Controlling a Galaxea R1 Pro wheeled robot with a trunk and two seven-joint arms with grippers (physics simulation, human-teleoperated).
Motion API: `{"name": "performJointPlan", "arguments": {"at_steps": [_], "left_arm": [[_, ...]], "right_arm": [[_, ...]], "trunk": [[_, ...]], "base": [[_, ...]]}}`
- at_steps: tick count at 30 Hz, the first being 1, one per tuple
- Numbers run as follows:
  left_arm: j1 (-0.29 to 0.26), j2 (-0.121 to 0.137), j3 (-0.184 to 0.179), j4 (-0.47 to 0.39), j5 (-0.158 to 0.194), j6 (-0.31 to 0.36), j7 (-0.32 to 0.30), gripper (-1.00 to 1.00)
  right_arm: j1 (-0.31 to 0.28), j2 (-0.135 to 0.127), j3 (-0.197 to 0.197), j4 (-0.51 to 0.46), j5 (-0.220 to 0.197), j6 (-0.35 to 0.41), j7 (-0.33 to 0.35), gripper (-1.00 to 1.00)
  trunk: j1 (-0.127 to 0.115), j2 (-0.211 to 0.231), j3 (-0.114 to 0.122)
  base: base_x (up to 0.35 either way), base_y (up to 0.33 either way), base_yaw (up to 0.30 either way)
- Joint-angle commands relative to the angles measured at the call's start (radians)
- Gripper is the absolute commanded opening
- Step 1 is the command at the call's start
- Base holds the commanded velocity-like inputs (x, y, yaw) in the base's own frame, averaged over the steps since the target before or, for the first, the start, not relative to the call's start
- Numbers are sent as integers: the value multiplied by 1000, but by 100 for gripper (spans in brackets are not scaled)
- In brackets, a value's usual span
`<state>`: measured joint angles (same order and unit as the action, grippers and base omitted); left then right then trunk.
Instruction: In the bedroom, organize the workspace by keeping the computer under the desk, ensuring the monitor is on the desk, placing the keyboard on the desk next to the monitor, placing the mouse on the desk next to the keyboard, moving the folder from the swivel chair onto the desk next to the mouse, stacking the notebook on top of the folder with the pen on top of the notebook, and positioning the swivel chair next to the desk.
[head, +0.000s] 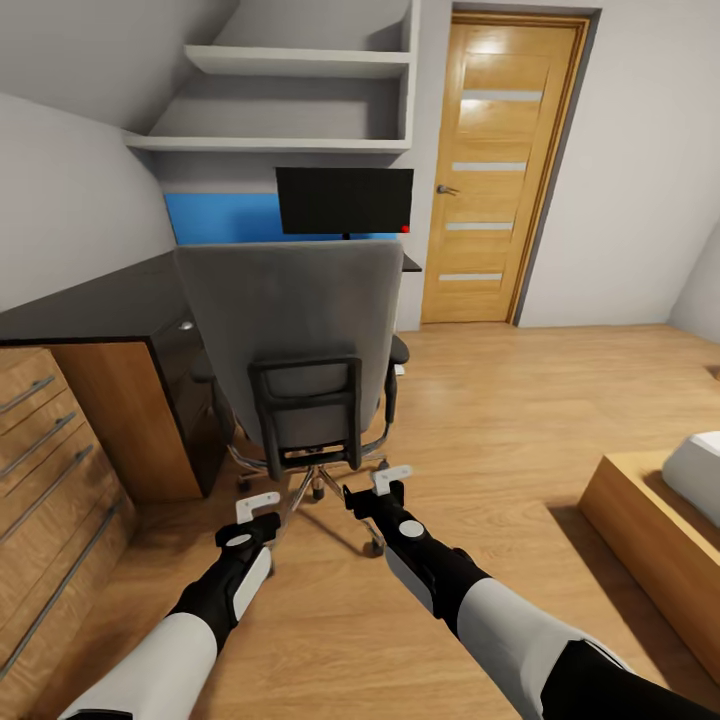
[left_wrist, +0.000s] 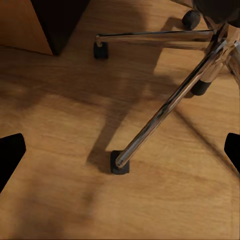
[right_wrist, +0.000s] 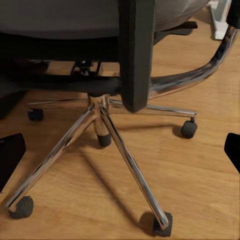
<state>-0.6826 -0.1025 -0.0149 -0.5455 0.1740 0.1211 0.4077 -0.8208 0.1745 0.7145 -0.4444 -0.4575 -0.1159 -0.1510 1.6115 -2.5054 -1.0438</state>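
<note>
With each empty gripper, left (head: 258, 507) and right (head: 378, 487), spread wide behind the swivel chair (head: 300, 340), my careless push could roll it askew.

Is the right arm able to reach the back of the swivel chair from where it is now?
Probably yes. The right gripper hangs open just behind the swivel chair, and nothing stands between them; the chair's black back frame looms close ahead of that gripper.
</note>
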Motion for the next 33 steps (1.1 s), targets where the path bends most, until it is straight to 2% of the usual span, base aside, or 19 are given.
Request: {"name": "performJointPlan", "arguments": {"at_steps": [1, 13, 21, 28, 33], "left_arm": [[0, 0, -2, -2, 6, 5, 5, 100], [0, -5, -3, 33, 6, 5, 5, 100], [0, -5, -2, 37, 5, 3, 5, 100], [0, -5, -2, 38, 5, 0, 5, 100], [0, -5, -2, 39, 5, -29, 5, 100]], "right_arm": [[-1, 0, 8, 1, -9, -7, -6, 100], [-1, 0, 8, 2, -7, -33, -2, 100], [-1, 0, 7, 3, -7, -36, -2, 100], [-1, 0, 7, 4, -7, -36, -2, 100], [-1, 0, 7, 4, -7, -36, -2, 100]], "trunk": [[0, 0, -1], [0, 0, -1], [0, 0, -1], [0, 0, -1], [0, 0, -1]], "base": [[0, 0, 129], [3, 0, 31], [202, 0, 1], [76, 0, 0], [217, 0, 0]]}}
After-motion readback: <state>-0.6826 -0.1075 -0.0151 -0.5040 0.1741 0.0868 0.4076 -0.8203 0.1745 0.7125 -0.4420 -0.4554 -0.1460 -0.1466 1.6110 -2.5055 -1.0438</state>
